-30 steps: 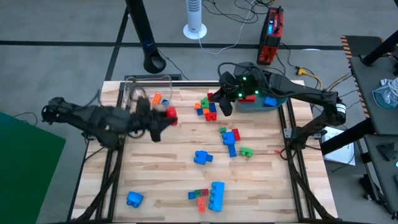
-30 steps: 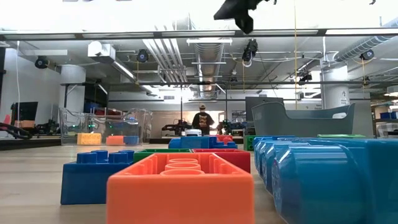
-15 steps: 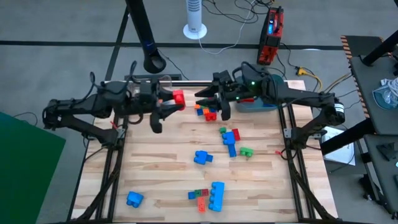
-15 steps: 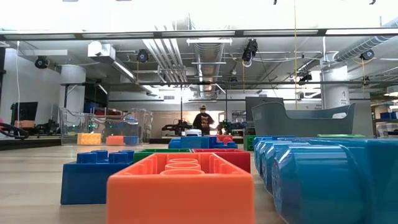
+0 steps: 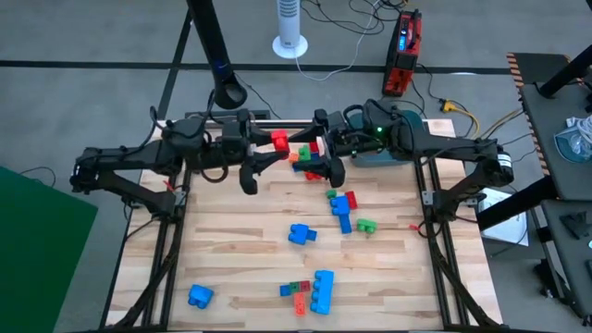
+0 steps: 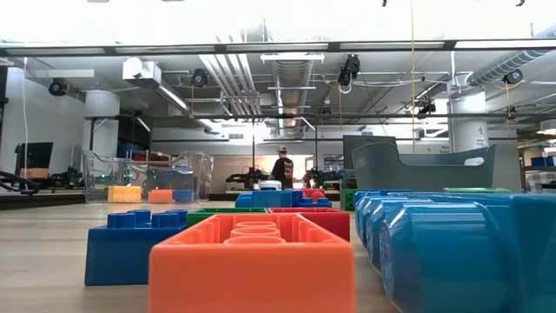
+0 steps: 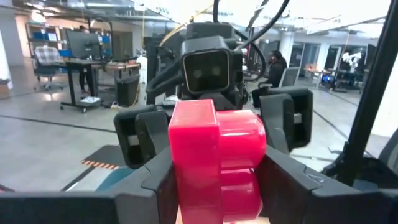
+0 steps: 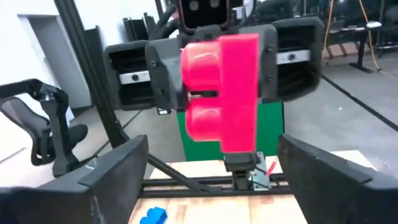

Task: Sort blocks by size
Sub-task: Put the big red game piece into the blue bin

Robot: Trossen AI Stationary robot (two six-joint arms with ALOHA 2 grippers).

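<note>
**Red brick held mid-air for a handover**

The left gripper [image 5: 268, 148] is clamped on a chunky red brick [image 5: 278, 141] above the table's [image 5: 231, 268] far edge. The right gripper [image 5: 310, 151] faces it, fingers spread wide on either side of the brick. If the left lets go before the right closes, the brick could fall among the loose blocks [image 5: 310, 162] below.

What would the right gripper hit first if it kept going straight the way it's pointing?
Most likely the red block held by the left gripper. The right gripper, open, faces it head-on above the table's far edge; how far apart they are is unclear.
</note>
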